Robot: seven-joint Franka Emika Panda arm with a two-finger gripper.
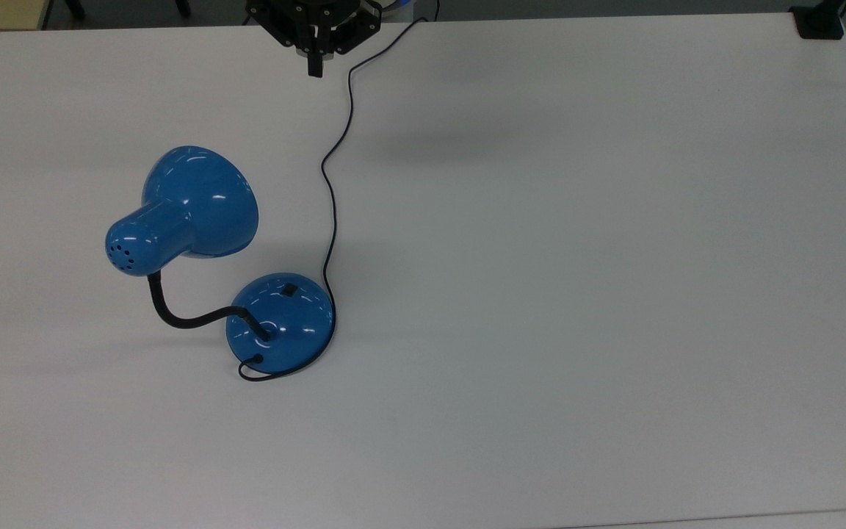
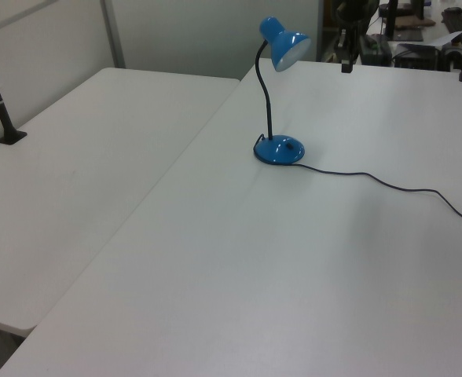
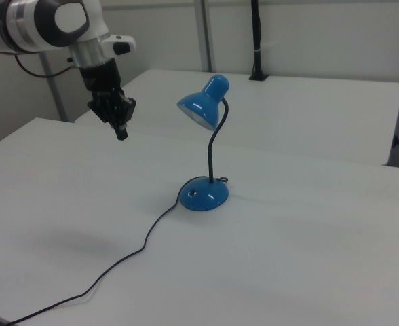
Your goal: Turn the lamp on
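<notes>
**Lamp stands alone on the white table, gripper closed and well away**

Lamp (image 1: 247, 294) stands on the white table (image 1: 614, 294), in the top view's left half. Its round blue base (image 3: 202, 195) sits flat, and the black neck (image 3: 213, 153) rises nearly straight up from it before curving over at the top. The blue shade (image 3: 201, 105) opens downward and toward the right view's left; in the top view it opens toward the right edge. A small black switch (image 1: 289, 289) sits on the base. The thin black cord (image 1: 329, 198) leaves the base and snakes across the table toward the top view's upper edge.

The gripper (image 3: 121, 130) hangs in the air, well apart from the lamp, on the right view's left, its fingers pressed together on nothing. Nothing lies between it and the base but the cord.
</notes>
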